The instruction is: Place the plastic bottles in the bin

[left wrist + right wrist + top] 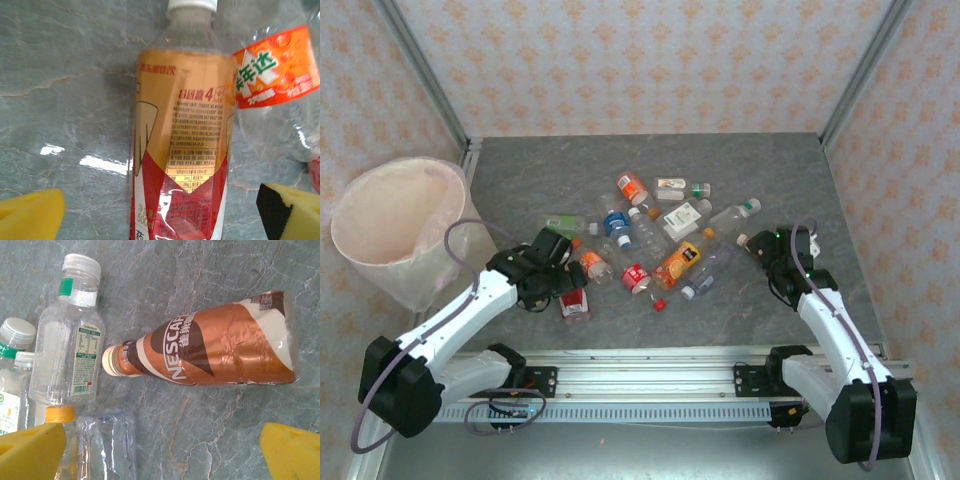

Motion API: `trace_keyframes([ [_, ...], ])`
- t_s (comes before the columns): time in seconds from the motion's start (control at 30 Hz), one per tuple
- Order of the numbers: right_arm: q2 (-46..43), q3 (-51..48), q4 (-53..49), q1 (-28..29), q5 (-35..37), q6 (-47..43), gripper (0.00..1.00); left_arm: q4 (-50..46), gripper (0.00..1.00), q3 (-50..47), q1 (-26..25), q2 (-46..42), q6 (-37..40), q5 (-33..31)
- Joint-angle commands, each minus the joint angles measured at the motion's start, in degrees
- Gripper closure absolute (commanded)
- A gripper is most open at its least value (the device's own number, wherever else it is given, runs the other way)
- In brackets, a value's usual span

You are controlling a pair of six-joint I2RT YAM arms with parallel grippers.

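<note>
Top external view suggested you had binned nothing: the plastic bottles (678,262) lay scattered on the table (520,180), well apart from the bin (415,275). Your left gripper (160,212) and right gripper (160,450) gaped wide, holding nothing.

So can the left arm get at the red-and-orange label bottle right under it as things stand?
Probably yes: the left tool is open, its pads either side of the red-and-orange label bottle. The orange-label neighbour crowds only the neck end.
</note>
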Motion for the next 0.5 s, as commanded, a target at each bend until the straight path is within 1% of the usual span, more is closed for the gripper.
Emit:
trace_keyframes([
  [0.0, -0.47, 2.18, -0.72, 0.07, 2.60, -1.40, 0.01, 4.52, 0.00, -1.10, -0.78, 1.16, 5.09, 4.21],
  [0.1, -1.21, 1.54, -1.41, 0.12, 2.97, -1.69, 0.01, 7.75, 0.00, -2.40, -1.35, 2.75, 5.91, 6.31],
  [0.2, -1.96, 0.46, -1.46, 0.08, 3.23, -1.51, 0.01, 8.89, 0.00, -3.07, -2.38, 4.49, 6.50, 6.29],
  [0.3, -2.26, -0.08, -1.20, 0.07, 3.39, -1.21, 0.01, 7.78, 0.00, -2.88, -3.04, 6.58, 6.97, 4.37],
  [0.37, -2.15, -0.32, -0.70, 0.07, 3.28, -0.97, 0.01, 6.81, 0.00, -2.46, -3.51, 8.35, 6.78, 1.75],
  [0.47, -2.17, -0.55, -0.28, 0.07, 3.32, -0.65, 0.01, 7.35, 0.01, -2.24, -4.86, 11.31, 7.24, -0.08],
])
